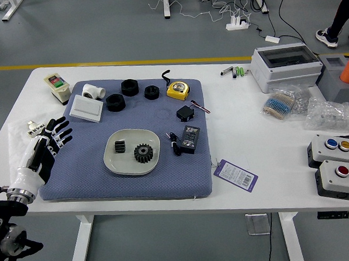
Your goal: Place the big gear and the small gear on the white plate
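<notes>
We have both gears on the white plate [119, 164]: big gear [143, 153] at 3 o'clock from plate centre, small gear [120, 147] at 10. Left hand [50, 143] is clear of the plate, between 9 and 10 o'clock, fingers spread, gripping nothing. We see the tape measure [178, 91] past the plate, near 1 o'clock on the blue mat [89, 179].

On the mat [83, 176] we have the plate [125, 167], with the big gear [143, 154] in its right half and the small gear [120, 146] to the left, slightly farther back. Right of the plate we see the adapter [190, 139]; behind the plate, three rings [115, 102], with the tape measure [177, 90] to their right. On the table [250, 126], right of the mat, we find the tag [236, 174]; farther right, the case [287, 72] at the back, bags [280, 103] before it, then two button boxes [344, 183].
</notes>
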